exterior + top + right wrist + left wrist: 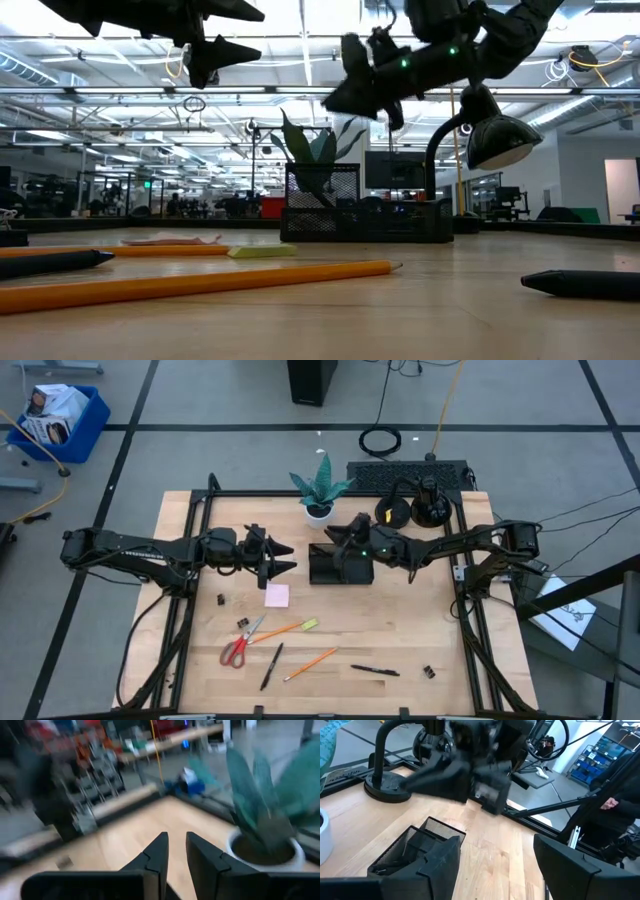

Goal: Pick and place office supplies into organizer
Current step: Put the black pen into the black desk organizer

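- Black wire mesh forms the organizer [340,565], a small rectangular desk tray with divided compartments, standing near the middle of the wooden table [470,670], toward the far edge.
- Just behind the organizer stands a potted green plant [320,488] in a white pot.
- Above the organizer hovers the right gripper [338,536]; its two dark fingers stand a narrow gap apart and hold nothing.
- Left of the organizer, off the table surface, hangs the left gripper [287,557], its fingers spread open and empty.
- Between the left gripper and the near edge lies a pink sticky-note pad [277,595], flat and square.
- Red-handled scissors [241,644] lie nearer the near left corner, blades pointing toward the pad.
- An orange pencil [277,631] lies beside the scissors, ending by a yellow-green block [309,624].
- A second orange pencil [310,664] and a black pen [271,666] lie close to the near edge.
- Another black pen [375,670] lies toward the near right, with a tiny black binder clip [428,672] beyond it.
- Two more binder clips [243,623] sit left of the scissors.
- No brand names or writing can be read on any item.
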Motion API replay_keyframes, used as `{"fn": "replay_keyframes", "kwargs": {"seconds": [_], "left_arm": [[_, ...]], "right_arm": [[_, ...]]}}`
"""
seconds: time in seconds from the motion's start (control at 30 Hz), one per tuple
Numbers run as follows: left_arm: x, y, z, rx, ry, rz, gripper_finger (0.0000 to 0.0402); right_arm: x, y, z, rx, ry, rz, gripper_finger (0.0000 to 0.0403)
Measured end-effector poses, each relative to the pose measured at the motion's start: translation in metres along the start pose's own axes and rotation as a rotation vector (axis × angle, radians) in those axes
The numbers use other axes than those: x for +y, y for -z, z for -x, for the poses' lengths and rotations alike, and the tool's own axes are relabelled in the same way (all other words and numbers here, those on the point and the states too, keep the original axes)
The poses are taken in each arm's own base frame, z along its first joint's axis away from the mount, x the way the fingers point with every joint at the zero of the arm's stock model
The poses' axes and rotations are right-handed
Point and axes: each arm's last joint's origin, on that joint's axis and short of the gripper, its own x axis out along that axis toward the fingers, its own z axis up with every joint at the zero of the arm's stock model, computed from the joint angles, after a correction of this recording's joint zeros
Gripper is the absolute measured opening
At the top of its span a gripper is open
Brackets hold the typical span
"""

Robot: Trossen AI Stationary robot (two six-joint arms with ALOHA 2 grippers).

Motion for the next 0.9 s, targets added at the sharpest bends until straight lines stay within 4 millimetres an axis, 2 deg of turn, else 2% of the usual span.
{"fn": "replay_keyframes", "kwargs": {"seconds": [0.17, 0.33, 0.5, 0.6, 0.73, 0.9], "left_arm": [[0.0, -0.001, 0.0, -0.015, -0.018, 0.0, 0.0255], [0.001, -0.001, 0.0, -0.017, -0.026, -0.001, 0.0255], [0.001, -0.001, 0.0, -0.017, -0.026, -0.001, 0.0255], [0.001, -0.001, 0.0, -0.017, -0.026, -0.012, 0.0255], [0.001, -0.001, 0.0, -0.015, -0.027, -0.012, 0.0255], [0.0, -0.001, 0.0, -0.019, -0.022, 0.109, 0.0255]], "right_arm": [[0.011, -0.015, 0.004, -0.141, -0.116, -0.258, 0.0061], [0.032, -0.013, 0.014, -0.052, -0.292, -0.345, 0.0061], [0.059, -0.003, 0.031, 0.053, -0.36, -0.347, 0.0061], [0.067, 0.0, 0.048, 0.17, -0.35, -0.329, 0.0061], [0.075, -0.011, 0.076, 0.261, -0.372, -0.29, 0.0061], [0.074, -0.019, 0.117, 0.444, -0.404, -0.207, 0.0061]]}}
